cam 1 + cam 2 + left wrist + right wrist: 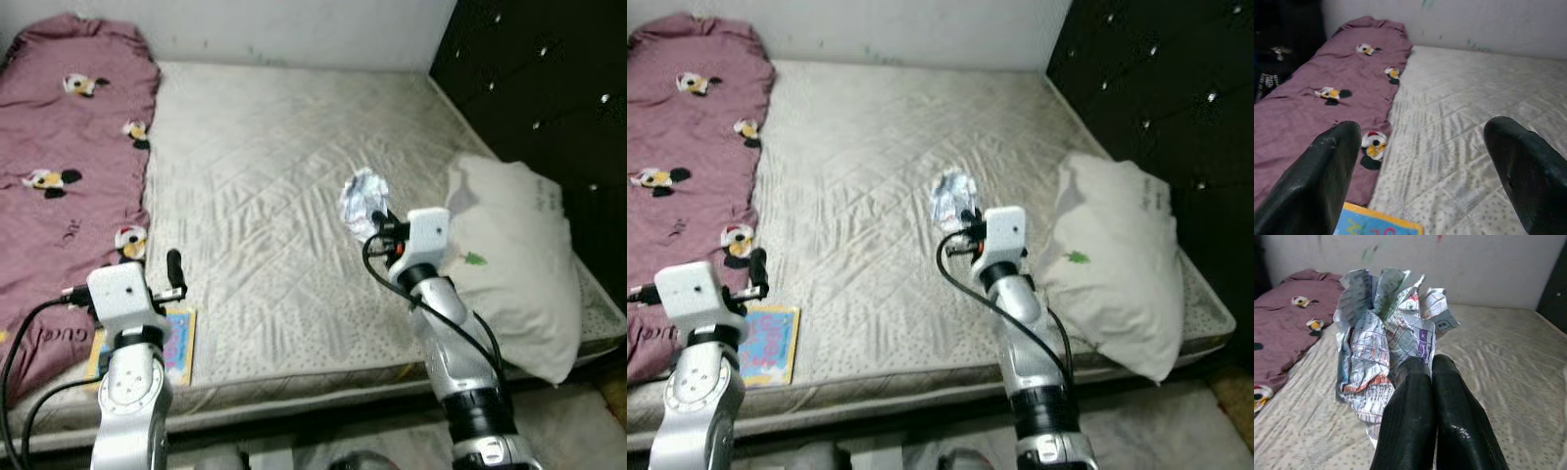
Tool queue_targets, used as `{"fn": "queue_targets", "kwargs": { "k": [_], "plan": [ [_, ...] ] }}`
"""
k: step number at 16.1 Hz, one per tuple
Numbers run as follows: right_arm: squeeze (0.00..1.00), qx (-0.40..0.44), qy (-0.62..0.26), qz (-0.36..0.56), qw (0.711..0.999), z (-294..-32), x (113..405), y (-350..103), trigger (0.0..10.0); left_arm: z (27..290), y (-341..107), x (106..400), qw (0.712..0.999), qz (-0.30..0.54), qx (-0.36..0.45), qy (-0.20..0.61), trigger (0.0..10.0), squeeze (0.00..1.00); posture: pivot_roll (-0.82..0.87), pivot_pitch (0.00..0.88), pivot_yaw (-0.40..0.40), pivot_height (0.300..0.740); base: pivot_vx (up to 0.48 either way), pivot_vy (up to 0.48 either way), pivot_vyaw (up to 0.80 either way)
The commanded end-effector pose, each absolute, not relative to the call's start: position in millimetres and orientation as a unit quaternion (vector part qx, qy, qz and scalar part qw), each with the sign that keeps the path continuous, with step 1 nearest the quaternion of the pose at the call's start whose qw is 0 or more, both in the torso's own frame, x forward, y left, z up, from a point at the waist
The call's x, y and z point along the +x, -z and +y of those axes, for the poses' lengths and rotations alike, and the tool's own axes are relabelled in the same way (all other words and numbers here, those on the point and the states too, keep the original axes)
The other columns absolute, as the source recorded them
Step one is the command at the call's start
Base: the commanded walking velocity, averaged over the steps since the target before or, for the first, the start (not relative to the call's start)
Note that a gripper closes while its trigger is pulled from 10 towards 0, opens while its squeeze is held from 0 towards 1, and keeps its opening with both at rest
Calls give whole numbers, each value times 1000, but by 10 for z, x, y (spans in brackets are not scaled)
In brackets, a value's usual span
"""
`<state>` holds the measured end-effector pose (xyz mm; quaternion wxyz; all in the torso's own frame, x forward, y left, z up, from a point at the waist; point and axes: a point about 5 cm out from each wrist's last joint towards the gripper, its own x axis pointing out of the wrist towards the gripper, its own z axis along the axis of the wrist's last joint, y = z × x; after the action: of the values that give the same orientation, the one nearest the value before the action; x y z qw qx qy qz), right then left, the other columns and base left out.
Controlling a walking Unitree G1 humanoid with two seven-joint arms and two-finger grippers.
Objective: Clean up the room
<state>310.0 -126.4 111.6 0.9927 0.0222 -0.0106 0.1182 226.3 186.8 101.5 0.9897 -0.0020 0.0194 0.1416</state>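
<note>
**Wrapper in my right grip**

My right gripper [1422,369] has its 2 fingers pinched together on the crumpled foil wrapper [1386,338], held well above the mattress [284,166], with the pillow [514,255] beside it. My left gripper [1425,142] gapes wide over the mattress edge, the picture book [176,343] just below, the maroon blanket [69,147] alongside.

Right end effector [1422,369] pinched closed; left end effector [1425,147] spread wide.

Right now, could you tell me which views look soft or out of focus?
Left wrist view: the two black fingers are blurred, the mauve blanket soft. Right wrist view: the crumpled printed wrapper is sharp, the wall hazy. Eye views: evenly lit, slightly grainy.
</note>
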Motion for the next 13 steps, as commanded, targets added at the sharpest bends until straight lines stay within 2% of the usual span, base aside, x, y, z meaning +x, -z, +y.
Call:
{"fn": "queue_targets", "kwargs": {
  "k": [1, 7, 8, 12, 13],
  "plan": [
    [0, 18, -103, -9, 995, -1362, 3092, -1100, 10000, 1801, -1029, 2271, 991, 20, -6, -129, 10000, 0, 36, 42, -64, 740, 0, 480, 0],
    [0, 10, -120, -1, 993, -1305, 3060, -1018, 10000, 1805, -944, 2239, 989, 38, -24, -143, 10000, 0, 40, 45, -72, 740, 0, 480, 0],
    [0, 9, -123, 0, 992, -1292, 3055, -1008, 10000, 1808, -939, 2234, 988, 38, -26, -145, 10000, 0, 44, 48, -75, 740, 0, 412, 413],
    [0, 17, -125, 6, 992, -1233, 3072, -968, 10000, 1798, -919, 2218, 989, 45, -26, -141, 10000, 0, 64, 49, -70, 740, 0, 0, 775],
    [0, 18, -125, 4, 992, -1228, 3077, -973, 10000, 1797, -922, 2220, 989, 45, -26, -140, 10000, 0, 64, 48, -68, 740, 0, 480, 581]
  ]
}}
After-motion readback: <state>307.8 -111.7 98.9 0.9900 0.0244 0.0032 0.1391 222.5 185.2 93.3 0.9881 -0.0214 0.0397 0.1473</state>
